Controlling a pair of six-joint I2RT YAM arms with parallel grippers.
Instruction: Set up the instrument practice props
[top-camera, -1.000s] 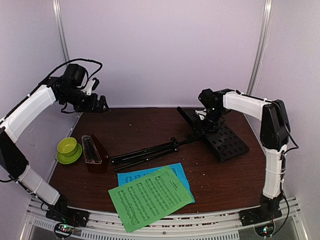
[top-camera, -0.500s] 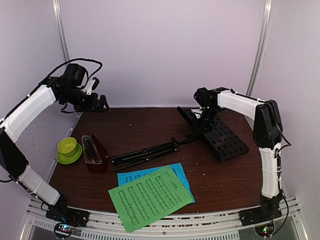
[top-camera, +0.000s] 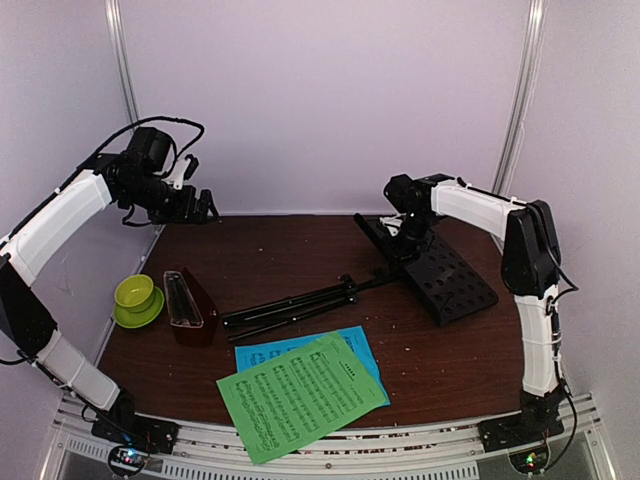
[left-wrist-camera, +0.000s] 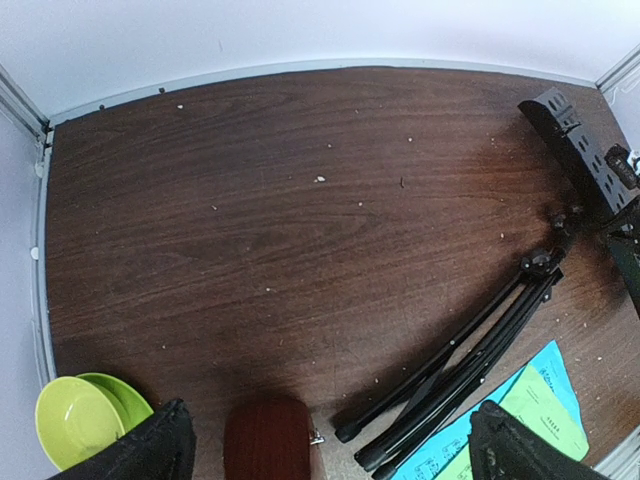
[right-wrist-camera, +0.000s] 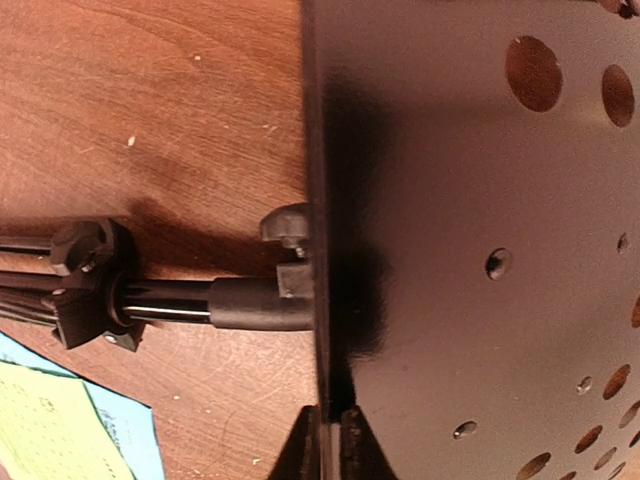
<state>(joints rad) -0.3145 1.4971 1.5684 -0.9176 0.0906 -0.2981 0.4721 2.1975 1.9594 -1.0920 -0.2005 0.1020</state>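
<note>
The music stand (top-camera: 455, 280) lies flat on the table (top-camera: 280, 255) — legs folded, pointing left. The right gripper (top-camera: 405, 238) is narrow, pinching an edge of its holed plate (right-wrist-camera: 450, 200), near the pole joint. The left gripper (top-camera: 200, 208) hangs wide and holds nothing — high at the far left, well apart from the stand.

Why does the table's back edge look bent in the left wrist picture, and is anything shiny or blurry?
Left wrist view: a wide lens bows the table's far edge; the wood darkens near the metronome. Right wrist view: the music stand looms close, slightly soft, with a pale sheen on its black plate and a shadow beside it. Top external view: even light.
</note>
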